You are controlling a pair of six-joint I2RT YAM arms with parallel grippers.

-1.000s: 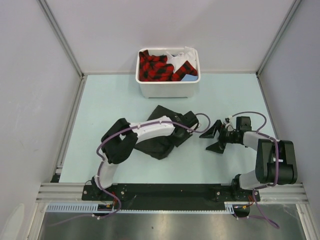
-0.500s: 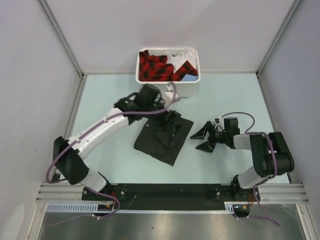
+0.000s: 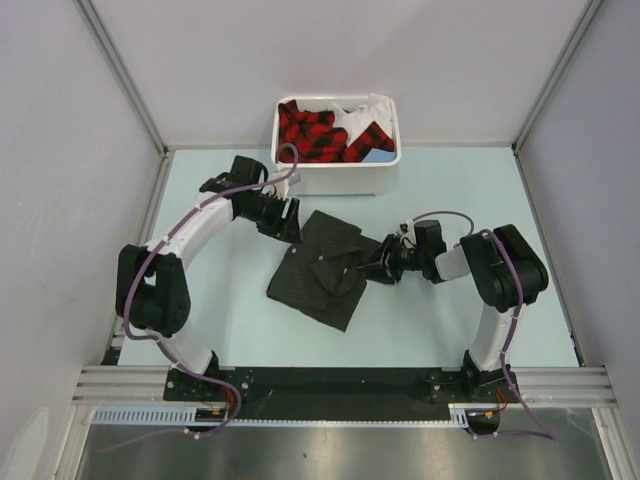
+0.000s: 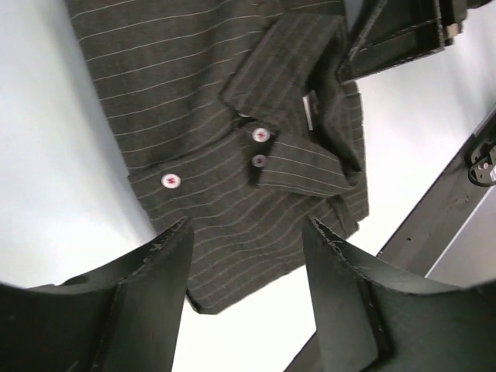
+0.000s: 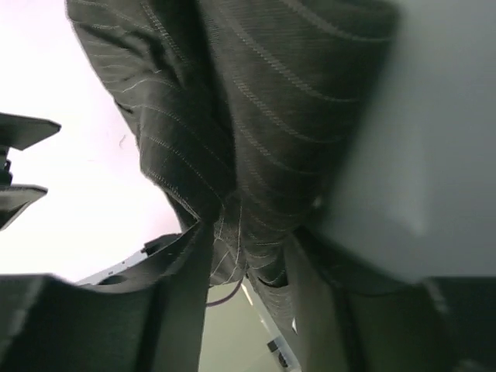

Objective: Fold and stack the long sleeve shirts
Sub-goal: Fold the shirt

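Since the earlier frames the left gripper [image 3: 283, 217] has swung back off the shirt [image 3: 318, 272] toward the bin [image 3: 336, 181], and the right gripper [image 3: 376, 268] has moved in to the shirt's right edge. White bin, at the far side of the table, holds red-and-black plaid cloth [image 3: 310, 135] and a pale piece; it stands just beyond the shirt, not touching it. Dark pinstriped shirt, roughly folded, lies at the table's centre between the two grippers, pale buttons [image 4: 261, 136] facing up. Left gripper hovers at the shirt's far-left corner, just beside the bin's front; its fingers [image 4: 155, 294] stand well apart and hold nothing. Right gripper sits low at the shirt's right edge, fingers [image 5: 182, 298] partway together, a fold of striped cloth filling the gap between them. Pale green tabletop [image 3: 460, 190]; plain grey-white walls [image 3: 330, 50] on three sides.
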